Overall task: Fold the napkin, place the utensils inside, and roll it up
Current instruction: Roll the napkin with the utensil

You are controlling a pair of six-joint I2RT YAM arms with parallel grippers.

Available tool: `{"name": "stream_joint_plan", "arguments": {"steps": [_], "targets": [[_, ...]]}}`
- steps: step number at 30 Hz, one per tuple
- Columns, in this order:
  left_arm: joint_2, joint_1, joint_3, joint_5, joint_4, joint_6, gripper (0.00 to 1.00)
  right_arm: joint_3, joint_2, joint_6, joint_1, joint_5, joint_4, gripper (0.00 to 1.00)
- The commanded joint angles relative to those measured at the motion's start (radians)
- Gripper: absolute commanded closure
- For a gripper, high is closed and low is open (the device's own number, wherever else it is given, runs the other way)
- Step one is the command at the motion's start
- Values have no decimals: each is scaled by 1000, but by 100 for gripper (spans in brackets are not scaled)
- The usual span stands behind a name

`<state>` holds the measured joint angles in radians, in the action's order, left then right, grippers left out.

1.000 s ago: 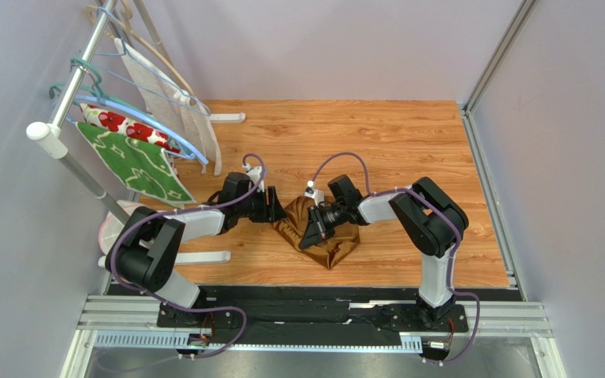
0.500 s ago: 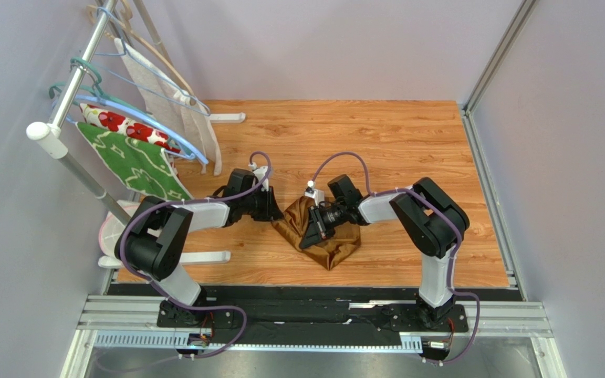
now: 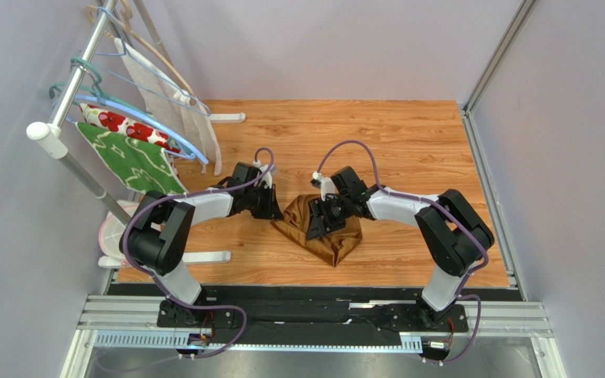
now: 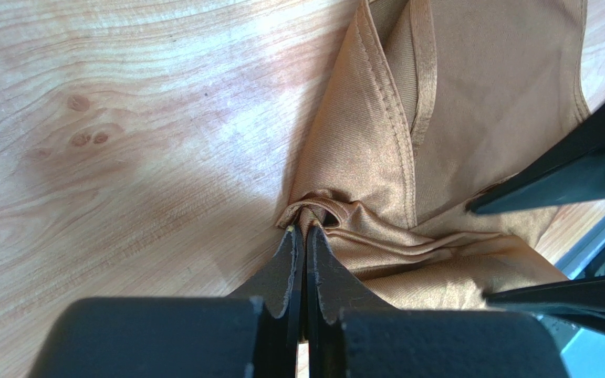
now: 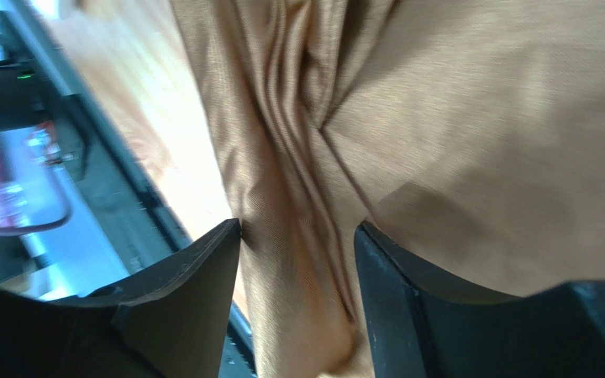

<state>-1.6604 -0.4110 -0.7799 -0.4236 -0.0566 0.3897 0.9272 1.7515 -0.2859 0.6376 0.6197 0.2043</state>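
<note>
Both claws reach the napkin: left claw pinching a fold, right claw spread above.

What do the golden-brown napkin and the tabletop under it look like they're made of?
The napkin looks like thin woven fabric, perhaps a satin-like synthetic: fine weave, soft sheen, stitched hem, sharp creases. The tabletop looks like wood or wood-print laminate, smooth with a light gloss: grain lines and knots show, but which of the two it is cannot be told.

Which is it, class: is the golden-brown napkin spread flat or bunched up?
Bunched up. The napkin lies in a crumpled heap, with deep creases and overlapping layers in both wrist views.
</note>
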Motion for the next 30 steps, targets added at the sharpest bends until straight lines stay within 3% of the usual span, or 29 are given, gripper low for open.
{"name": "stream_joint_plan", "arguments": {"steps": [1, 9, 21, 24, 28, 30], "targets": [[-52, -2, -15, 23, -140, -48, 100, 59, -105, 108, 74, -232, 113, 39], [-65, -2, -35, 16, -160, -49, 100, 38, -156, 159, 267, -497, 78, 36], [-70, -2, -36, 9, -157, -45, 100, 55, -84, 226, 481, -839, 87, 38], [-72, -2, -39, 6, -157, -43, 100, 58, -49, 209, 505, -871, 92, 44], [-67, -2, -39, 2, -154, -41, 100, 50, -23, 186, 508, -879, 90, 72], [-59, -2, -36, -4, -149, -38, 100, 44, -17, 174, 499, -855, 87, 82]]}}
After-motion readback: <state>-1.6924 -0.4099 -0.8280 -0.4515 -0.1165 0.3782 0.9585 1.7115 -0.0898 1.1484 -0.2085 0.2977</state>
